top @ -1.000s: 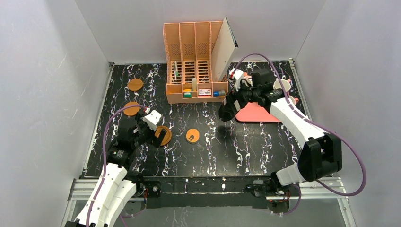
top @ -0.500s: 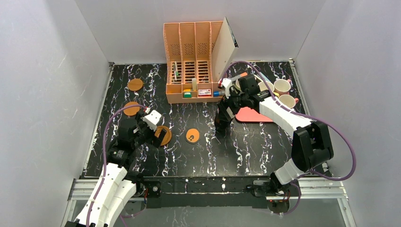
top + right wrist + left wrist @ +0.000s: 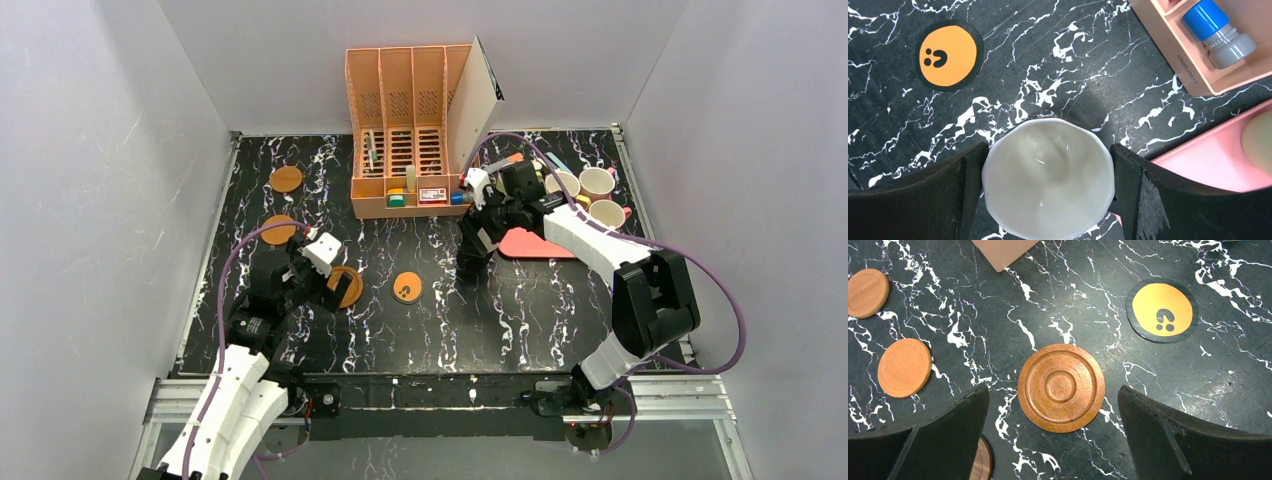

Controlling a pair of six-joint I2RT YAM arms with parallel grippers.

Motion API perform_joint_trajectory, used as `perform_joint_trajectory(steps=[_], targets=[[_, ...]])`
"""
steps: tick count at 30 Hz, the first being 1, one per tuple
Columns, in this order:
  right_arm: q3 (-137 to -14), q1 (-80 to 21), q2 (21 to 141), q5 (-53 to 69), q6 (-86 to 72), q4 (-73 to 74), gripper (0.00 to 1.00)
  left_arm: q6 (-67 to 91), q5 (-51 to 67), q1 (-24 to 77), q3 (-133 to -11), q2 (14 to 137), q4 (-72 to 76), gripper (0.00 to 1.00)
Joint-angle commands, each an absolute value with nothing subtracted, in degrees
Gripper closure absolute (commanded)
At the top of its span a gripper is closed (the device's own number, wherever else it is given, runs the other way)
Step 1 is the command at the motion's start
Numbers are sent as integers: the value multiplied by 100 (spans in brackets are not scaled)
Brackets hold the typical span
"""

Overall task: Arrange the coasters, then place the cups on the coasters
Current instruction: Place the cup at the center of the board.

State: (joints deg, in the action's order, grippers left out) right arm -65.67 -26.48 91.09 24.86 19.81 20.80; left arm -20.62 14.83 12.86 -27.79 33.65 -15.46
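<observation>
1. Black marbled table [image 3: 500,310], white walls. The right arm has swung off the pink tray [image 3: 545,245] to the tabletop left of it (most of that travel came early in the second). The left arm has not moved.
2. On the right gripper [image 3: 1048,150], the fingers are wide and clamped on both sides of a cream-lined cup [image 3: 1048,190]. The orange marked coaster [image 3: 949,54] lies apart, to its left.
3. On the left gripper [image 3: 1053,392], the jaws are apart and empty, above the ringed wooden coaster [image 3: 1061,388], which is framed between the fingers.
</observation>
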Motion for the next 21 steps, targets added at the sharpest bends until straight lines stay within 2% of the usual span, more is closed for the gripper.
perform_joint_trajectory(steps=[1, 4, 6, 15, 21], targets=[[-6508, -2698, 9022, 2203, 2013, 1490, 46, -2092, 1520, 1267, -2769, 3331, -1569, 2], [-6469, -2702, 9016, 2017, 2006, 1382, 46, -2091, 1510, 1263, -2775, 3323, -1578, 2], [-6484, -2714, 9039, 2051, 2008, 1436, 42, -2085, 1505, 1258, -2769, 3322, -1575, 2], [-6702, -2707, 9088, 2780, 2197, 2017, 4, -2095, 1509, 1268, -2769, 3331, -1574, 2], [-6758, -2625, 9013, 2832, 2240, 2084, 2, -2100, 1514, 1260, -2769, 3322, -1573, 2]])
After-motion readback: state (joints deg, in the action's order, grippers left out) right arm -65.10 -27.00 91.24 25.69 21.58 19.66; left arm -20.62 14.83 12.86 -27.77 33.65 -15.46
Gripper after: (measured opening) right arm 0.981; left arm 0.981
